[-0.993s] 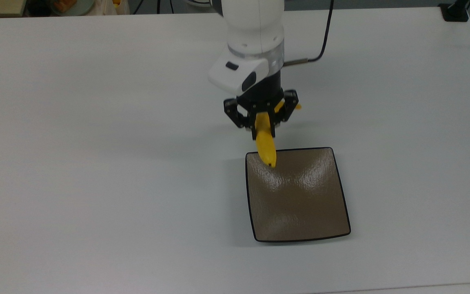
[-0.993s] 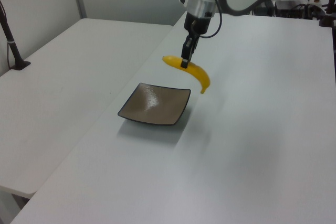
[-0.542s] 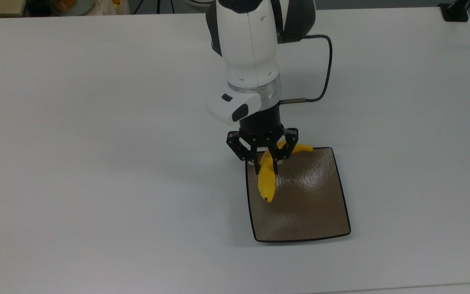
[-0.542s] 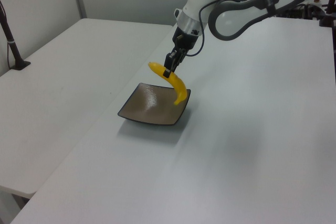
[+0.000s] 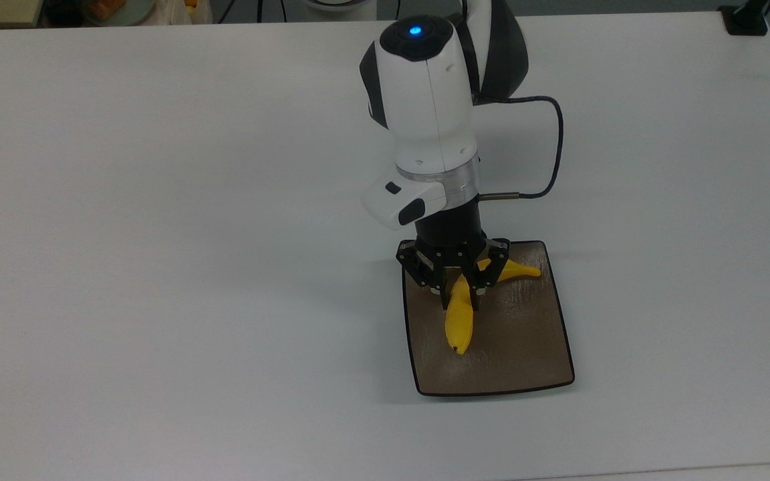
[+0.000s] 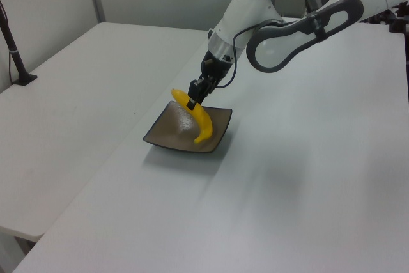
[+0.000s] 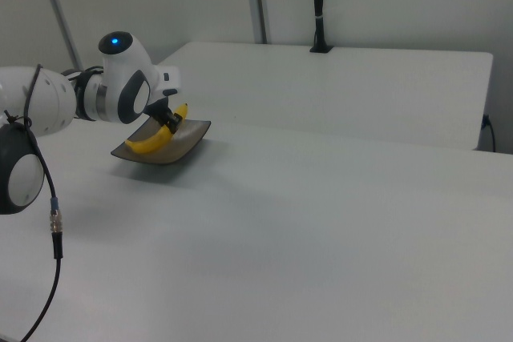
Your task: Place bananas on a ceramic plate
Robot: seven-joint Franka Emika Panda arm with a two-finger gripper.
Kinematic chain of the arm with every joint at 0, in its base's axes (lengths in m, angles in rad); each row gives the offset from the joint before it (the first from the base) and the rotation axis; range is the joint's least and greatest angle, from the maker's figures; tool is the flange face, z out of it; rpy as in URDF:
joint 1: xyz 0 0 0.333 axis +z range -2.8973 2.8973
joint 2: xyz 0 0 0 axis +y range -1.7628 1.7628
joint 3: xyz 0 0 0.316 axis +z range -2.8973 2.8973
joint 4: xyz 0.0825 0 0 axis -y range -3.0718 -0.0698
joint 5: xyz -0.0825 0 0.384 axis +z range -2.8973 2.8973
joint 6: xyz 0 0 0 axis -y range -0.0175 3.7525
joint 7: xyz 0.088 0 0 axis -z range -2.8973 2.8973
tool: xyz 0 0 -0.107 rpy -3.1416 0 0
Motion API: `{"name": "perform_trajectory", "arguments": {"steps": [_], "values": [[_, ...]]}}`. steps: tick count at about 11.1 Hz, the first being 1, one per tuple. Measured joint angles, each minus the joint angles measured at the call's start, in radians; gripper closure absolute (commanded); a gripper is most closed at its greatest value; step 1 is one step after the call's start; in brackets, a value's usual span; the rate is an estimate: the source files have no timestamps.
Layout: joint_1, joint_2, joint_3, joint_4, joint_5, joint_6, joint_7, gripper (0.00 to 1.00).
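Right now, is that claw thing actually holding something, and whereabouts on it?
Yes. The gripper is shut on the banana, pinching it around the middle of its curve, with both ends sticking out free over the brown plate.

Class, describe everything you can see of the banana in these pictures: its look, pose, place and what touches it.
The banana is one smooth, bright yellow, curved piece, plastic-looking, with a tiny dark tip at its lower end in the top view. The gripper is shut on its middle, so both ends stick out. It is tilted, stem end downward, over the square brown ceramic plate. Whether the stem end already touches the plate cannot be told.
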Motion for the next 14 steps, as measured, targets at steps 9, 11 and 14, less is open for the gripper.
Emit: {"name": "perform_trajectory", "arguments": {"steps": [9, 11, 14], "values": [[0.003, 0.021, 0.0, 0.023, -0.001, 0.093, 0.078, 0.0], [0.003, -0.06, -0.012, -0.011, -0.002, 0.083, 0.078, 0.0], [0.001, -0.263, -0.045, -0.075, -0.002, -0.238, 0.079, 0.0]]}}
